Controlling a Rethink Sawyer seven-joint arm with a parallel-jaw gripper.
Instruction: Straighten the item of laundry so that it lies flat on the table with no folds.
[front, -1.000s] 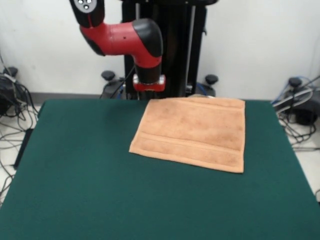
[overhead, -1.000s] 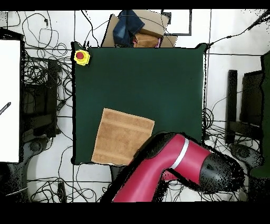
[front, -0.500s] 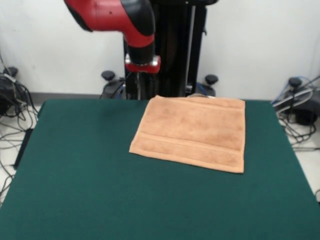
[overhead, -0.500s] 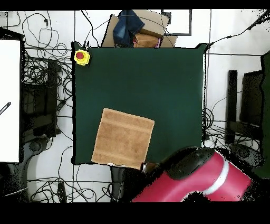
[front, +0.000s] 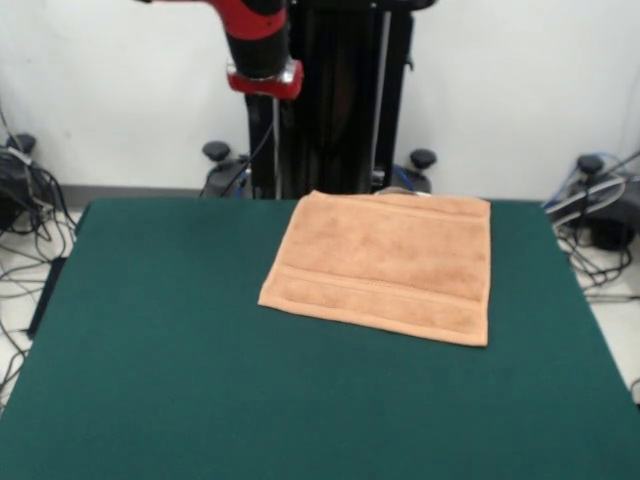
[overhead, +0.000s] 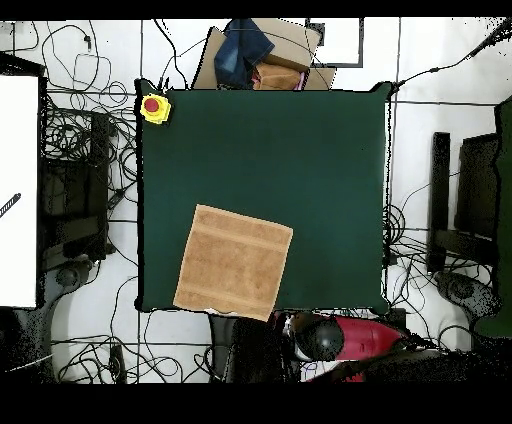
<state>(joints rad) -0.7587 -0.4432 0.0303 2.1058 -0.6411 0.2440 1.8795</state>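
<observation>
The item of laundry (front: 385, 265) is a light orange-tan towel spread flat on the green table (front: 200, 350), toward its far right in the front view. One woven band runs across its near part. No folds show. Its far edge lies along the table's far edge. From overhead the towel (overhead: 233, 260) sits at the table's (overhead: 300, 160) lower left, its bottom edge at the table's edge. The red arm is raised and drawn back beside the black pedestal. My gripper (front: 268, 115) hangs dark against the pedestal, high above and left of the towel, touching nothing.
A yellow box with a red button (overhead: 154, 107) sits at the table's upper left corner in the overhead view. A cardboard box with dark blue cloth (overhead: 255, 55) stands beyond the top edge. Cables (front: 20, 230) lie on the floor around the table.
The arm has risen and swung back off the table's edge toward the pedestal. The towel has stayed where it was.
</observation>
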